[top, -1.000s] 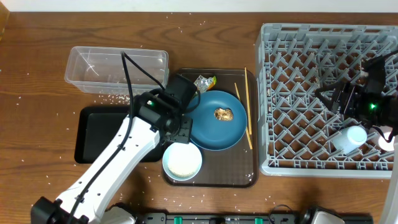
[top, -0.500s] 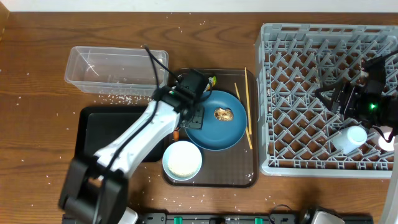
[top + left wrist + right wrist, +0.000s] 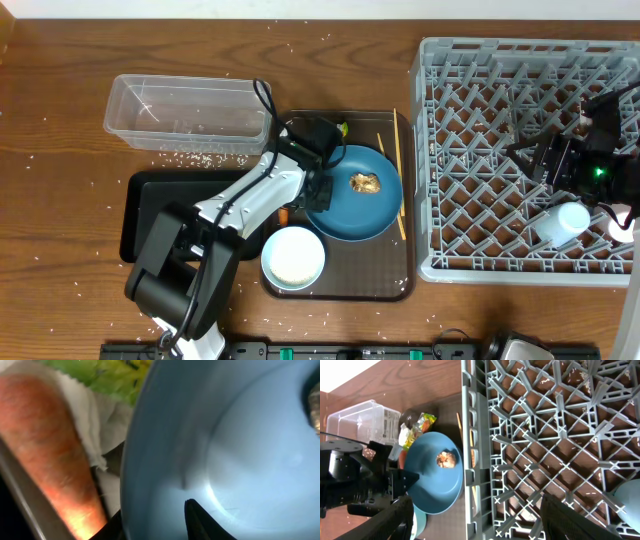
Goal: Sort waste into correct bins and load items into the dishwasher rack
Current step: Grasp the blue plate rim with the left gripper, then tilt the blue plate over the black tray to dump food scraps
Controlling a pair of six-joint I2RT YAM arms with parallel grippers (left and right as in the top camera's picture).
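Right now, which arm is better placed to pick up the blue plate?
The left arm: its jaws straddle the blue plate at its rim; the right arm hovers over the rack, far off.

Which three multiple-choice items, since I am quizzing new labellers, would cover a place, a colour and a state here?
1. The brown food lump lies: A in the rack; B on the dark-blue plate; C in the white bowl.
2. The rack is: A red; B green; C grey.
3. The white bowl stands: A mouth up; B upside down; C on its side.
Answers: B, the lump sits mid-plate; C, its lattice is grey plastic; A, its white inside faces the overhead camera.
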